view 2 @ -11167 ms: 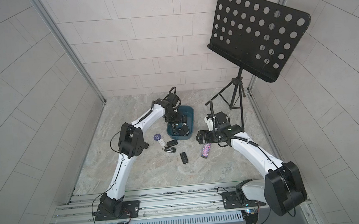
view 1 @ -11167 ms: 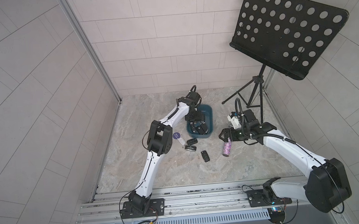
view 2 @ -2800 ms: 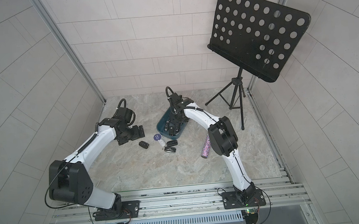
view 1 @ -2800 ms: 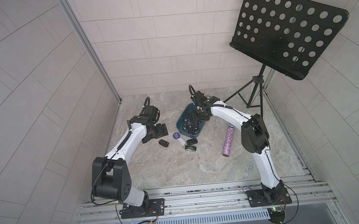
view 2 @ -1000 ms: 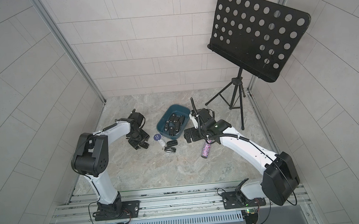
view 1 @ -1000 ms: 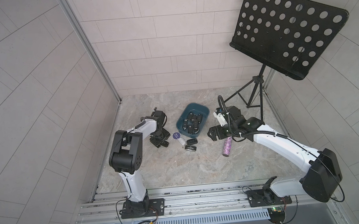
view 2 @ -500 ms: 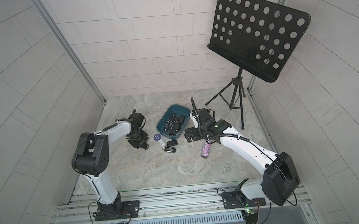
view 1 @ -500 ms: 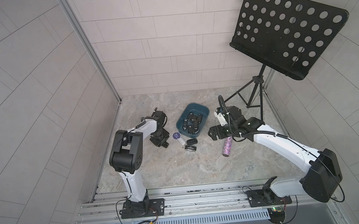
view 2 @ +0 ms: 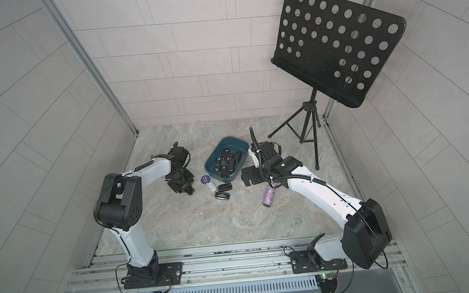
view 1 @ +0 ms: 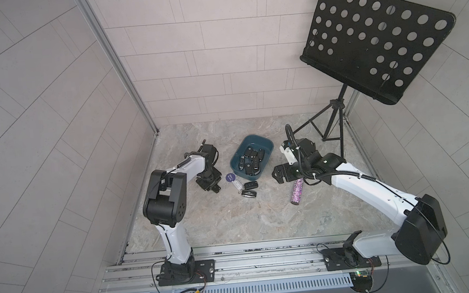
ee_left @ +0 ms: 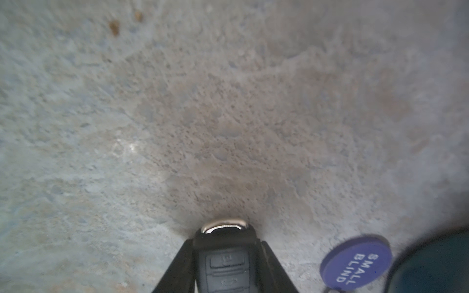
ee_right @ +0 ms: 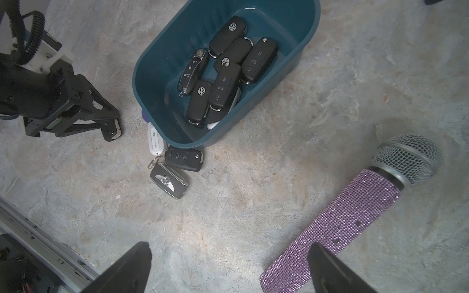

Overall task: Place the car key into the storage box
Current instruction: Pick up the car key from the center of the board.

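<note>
**Top views:** left claw (view 1: 210, 185) is low at the grey marbled table (view 1: 233, 224), clamped on a small black plastic car key (view 1: 217, 189). The key is outside the dark teal plastic storage box (view 1: 268, 148), near it on the left arm's side. Right claw (view 1: 280, 175) is spread wide and empty. It sits between the box and a purple glitter microphone (view 1: 297, 191), probably parked clear of the left arm's path. Both top views show the same layout (view 2: 185, 189).

**Left wrist:** fingers (ee_left: 272, 266) press the key's (ee_left: 225, 261) two long sides. This side pinch suits a flat thing lying low. Button face is up and the chrome end pokes out ahead. The key looks at table height; can't tell if it is lifted. A round purple "SMALL BLIND" tag (ee_left: 355, 263) is just beside it.

**Right wrist:** claw (ee_right: 229, 244) is open with nothing between the fingers. The box (ee_right: 253, 109) holds a pile of black fobs (ee_right: 223, 76), with bare floor left at both ends. A black flip key (ee_right: 184, 157) and a grey winged-badge fob (ee_right: 168, 181) lie just beside its wall, not yet boxed. The held key (ee_right: 111, 128) shows at the left claw's tips.

Likely next: lift it over the rim and release.
</note>
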Controlling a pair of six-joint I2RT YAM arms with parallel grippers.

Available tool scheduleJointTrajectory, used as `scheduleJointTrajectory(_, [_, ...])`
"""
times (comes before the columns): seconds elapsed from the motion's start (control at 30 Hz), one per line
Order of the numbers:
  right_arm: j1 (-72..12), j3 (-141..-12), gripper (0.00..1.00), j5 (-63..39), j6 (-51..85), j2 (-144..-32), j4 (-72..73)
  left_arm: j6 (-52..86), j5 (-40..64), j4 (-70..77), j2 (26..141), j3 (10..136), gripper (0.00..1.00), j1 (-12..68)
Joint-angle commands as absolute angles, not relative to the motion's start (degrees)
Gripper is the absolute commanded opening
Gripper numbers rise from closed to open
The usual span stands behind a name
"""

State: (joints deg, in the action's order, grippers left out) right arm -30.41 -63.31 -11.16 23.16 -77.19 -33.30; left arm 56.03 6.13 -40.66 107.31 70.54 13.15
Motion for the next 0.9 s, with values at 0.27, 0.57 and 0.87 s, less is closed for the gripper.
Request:
scheduleJointTrajectory(0.27, [-28.97, -64.69, 1.00, -12.27, 23.23, -78.07, -34.25, 49.33, 6.52, -43.28, 103.36, 82.20, 0.33, 14.47])
scheduleJointTrajectory(0.57, [-27.75, -64.87, 1.00, -12.74, 22.51, -78.46, -35.59, 41.09, 3.44, -45.59, 105.88, 93.89, 0.34, 20.95])
scheduleJointTrajectory(0.87, [-27.25, -64.82, 1.00, -13.08, 21.70, -78.18, -36.53, 28.77, 0.26, -53.16, 116.43, 110.09, 0.34, 27.82])
